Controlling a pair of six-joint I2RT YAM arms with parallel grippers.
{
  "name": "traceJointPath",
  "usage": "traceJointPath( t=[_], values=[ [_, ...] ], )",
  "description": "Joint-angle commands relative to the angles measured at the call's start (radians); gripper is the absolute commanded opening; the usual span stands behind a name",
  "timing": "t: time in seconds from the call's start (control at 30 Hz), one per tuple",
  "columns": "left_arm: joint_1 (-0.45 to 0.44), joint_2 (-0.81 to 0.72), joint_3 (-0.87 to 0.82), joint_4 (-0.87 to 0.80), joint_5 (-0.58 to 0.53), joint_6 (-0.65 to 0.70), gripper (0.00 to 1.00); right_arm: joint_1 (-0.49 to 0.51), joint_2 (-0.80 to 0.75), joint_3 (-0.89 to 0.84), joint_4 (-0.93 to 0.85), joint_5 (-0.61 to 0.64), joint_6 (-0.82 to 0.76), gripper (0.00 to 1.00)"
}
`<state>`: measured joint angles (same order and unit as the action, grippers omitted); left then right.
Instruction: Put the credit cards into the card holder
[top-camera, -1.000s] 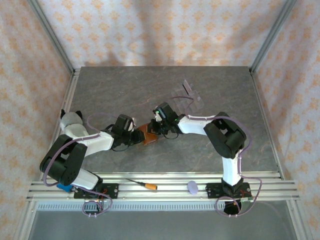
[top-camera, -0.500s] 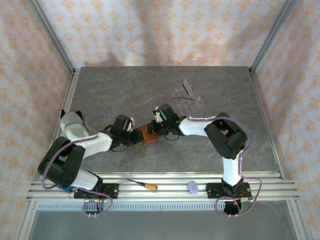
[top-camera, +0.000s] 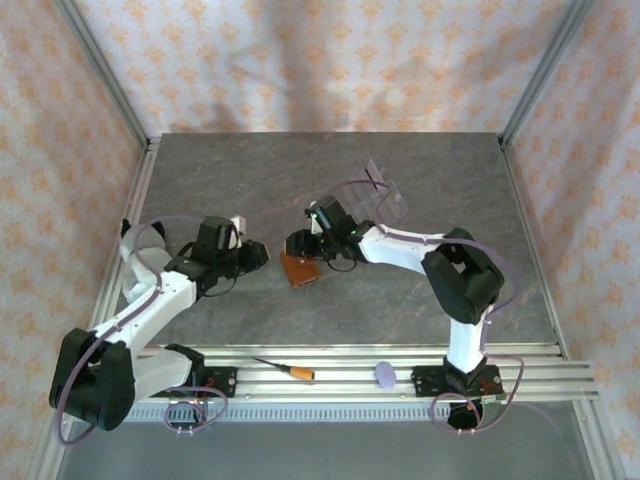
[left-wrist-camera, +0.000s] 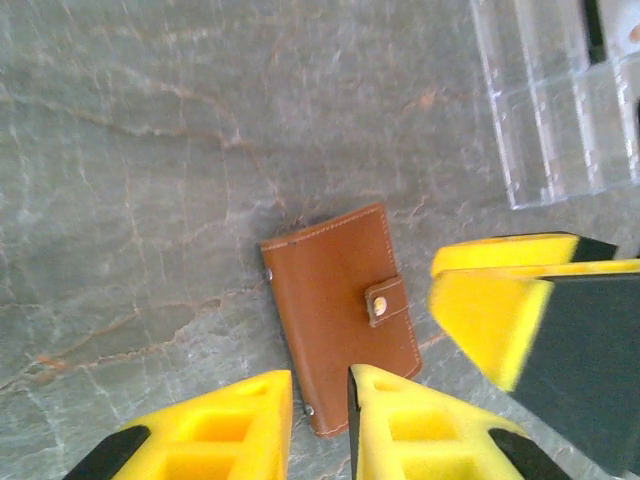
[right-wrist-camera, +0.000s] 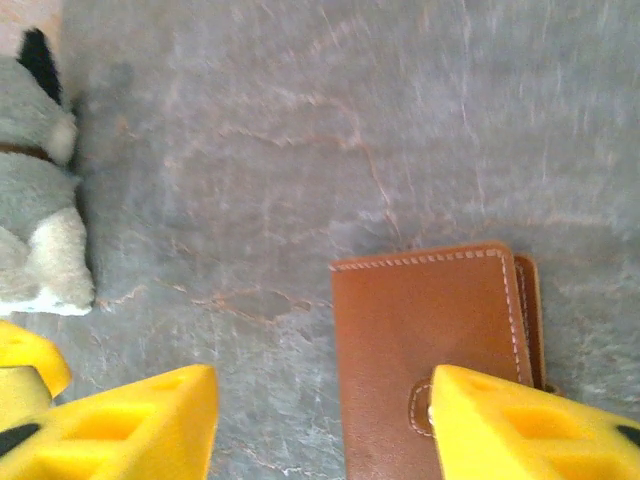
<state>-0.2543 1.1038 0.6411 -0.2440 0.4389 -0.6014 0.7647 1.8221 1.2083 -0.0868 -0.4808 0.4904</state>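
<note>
Roughly mid-table, a small brown leather folding wallet (top-camera: 298, 270) lies flat and closed, strap snapped, on the grey marbled tabletop (top-camera: 420, 300). The right gripper (right-wrist-camera: 320, 400) hangs over it with jaws spread wide, one tip above the strap, perhaps touching. The left gripper (left-wrist-camera: 320, 385), just beside the wallet, shows a narrow gap, holding nothing. A clear plastic tray (left-wrist-camera: 560, 110) sits nearby.

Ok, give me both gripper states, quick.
Left gripper: barely open, narrow gap, holding nothing.
Right gripper: wide open, empty, above the closed card holder.
</note>
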Motion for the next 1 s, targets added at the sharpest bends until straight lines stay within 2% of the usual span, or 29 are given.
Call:
traceJointPath(
  t=[0.0, 0.13, 0.23, 0.27, 0.3, 0.33, 0.4, 0.57, 0.7, 0.73, 0.83, 0.87, 0.97],
  values=[
    [0.010, -0.051, 0.056, -0.141, -0.104, 0.085, 0.30, -0.004, -0.117, 0.044, -0.071, 0.116, -0.047, 0.70],
    [0.009, -0.110, 0.095, -0.230, -0.266, 0.148, 0.50, -0.013, -0.240, 0.003, -0.089, 0.251, -0.117, 0.82],
    [0.010, -0.146, 0.109, -0.253, -0.328, 0.187, 0.56, -0.048, -0.353, -0.074, -0.059, 0.333, -0.146, 0.92],
    [0.009, -0.157, 0.110, -0.255, -0.344, 0.198, 0.58, -0.068, -0.401, -0.116, -0.039, 0.361, -0.152, 1.00],
    [0.009, -0.165, 0.112, -0.255, -0.362, 0.205, 0.60, -0.092, -0.452, -0.163, -0.014, 0.389, -0.158, 0.99],
    [0.009, -0.173, 0.112, -0.253, -0.380, 0.210, 0.70, -0.115, -0.498, -0.205, 0.009, 0.412, -0.160, 0.99],
    [0.009, -0.187, 0.109, -0.248, -0.425, 0.216, 0.99, -0.181, -0.594, -0.300, 0.054, 0.454, -0.161, 1.00],
    [0.009, -0.225, 0.069, -0.209, -0.565, 0.232, 0.99, -0.410, -0.790, -0.509, 0.079, 0.513, -0.126, 1.00],
    [0.010, -0.237, 0.002, -0.124, -0.675, 0.285, 0.99, -0.594, -0.858, -0.631, 0.076, 0.513, -0.085, 1.00],
    [0.010, -0.238, -0.020, -0.098, -0.699, 0.306, 1.00, -0.627, -0.863, -0.670, 0.119, 0.495, -0.129, 1.00],
    [0.012, -0.240, -0.088, 0.012, -0.725, 0.422, 0.99, -0.643, -0.876, -0.784, 0.260, 0.548, -0.239, 1.00],
    [0.011, -0.240, -0.113, 0.051, -0.726, 0.456, 0.99, -0.649, -0.876, -0.811, 0.298, 0.579, -0.234, 1.00],
    [0.017, -0.237, -0.172, 0.155, -0.742, 0.537, 1.00, -0.694, -0.882, -0.817, 0.314, 0.546, -0.237, 1.00]
  ],
)
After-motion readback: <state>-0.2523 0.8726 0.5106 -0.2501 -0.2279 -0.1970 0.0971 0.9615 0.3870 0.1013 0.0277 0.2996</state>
